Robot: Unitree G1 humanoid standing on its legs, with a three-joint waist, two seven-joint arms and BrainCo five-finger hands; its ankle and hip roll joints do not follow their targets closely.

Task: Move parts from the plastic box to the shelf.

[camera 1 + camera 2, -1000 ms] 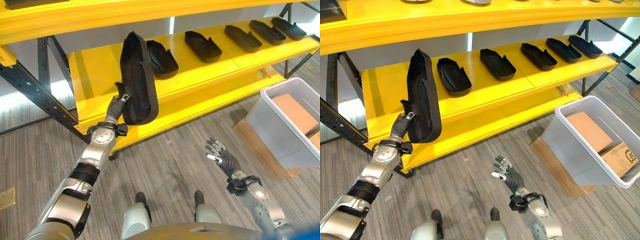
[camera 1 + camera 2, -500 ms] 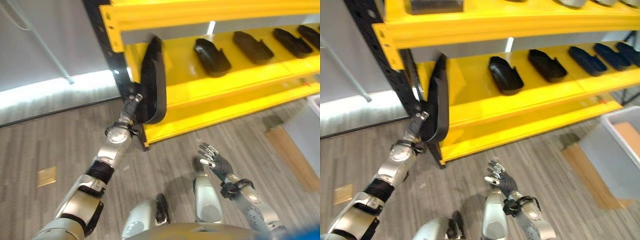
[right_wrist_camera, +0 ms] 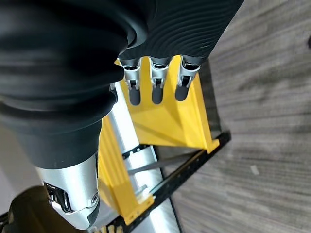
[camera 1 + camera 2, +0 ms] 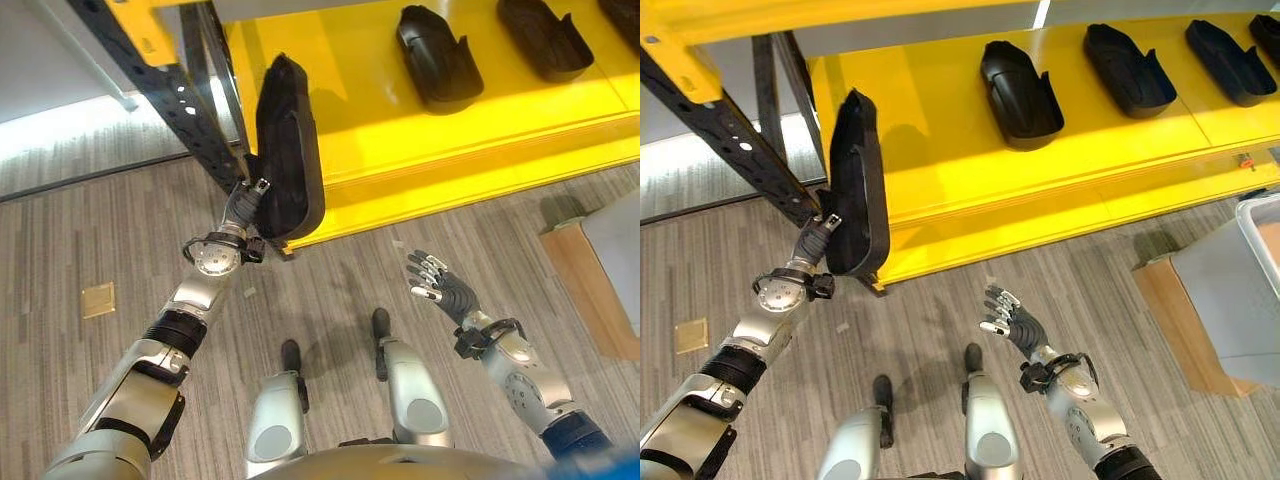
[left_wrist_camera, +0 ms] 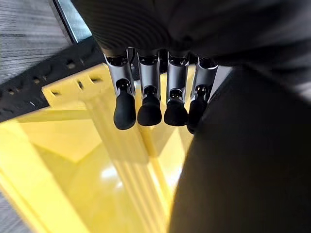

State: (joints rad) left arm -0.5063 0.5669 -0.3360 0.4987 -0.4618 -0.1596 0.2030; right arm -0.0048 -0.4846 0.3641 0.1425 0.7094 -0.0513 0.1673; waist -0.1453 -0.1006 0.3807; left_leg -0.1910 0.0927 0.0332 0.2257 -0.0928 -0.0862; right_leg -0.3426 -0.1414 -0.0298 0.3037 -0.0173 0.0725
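A long black moulded part (image 4: 287, 150) stands upright at the left end of the yellow shelf (image 4: 370, 140), its lower end in front of the shelf's front edge. My left hand (image 4: 243, 203) is shut on that lower end. In the left wrist view its fingers (image 5: 150, 104) lie against the dark part (image 5: 243, 145). My right hand (image 4: 441, 289) hangs open over the floor, palm down and inward, holding nothing; its fingers (image 3: 155, 87) are straight. Several similar black parts (image 4: 1020, 90) (image 4: 1130, 70) (image 4: 1230, 60) lie in a row on the shelf.
A black perforated upright (image 4: 165, 90) of the rack stands just left of the held part. The grey plastic box (image 4: 1230, 290) sits on flat cardboard (image 4: 1170, 310) at the right. Grey plank floor lies between me and the shelf.
The camera has swung left and down. The held part now stands farther left along the shelf, beside the black upright. My right hand stays open.
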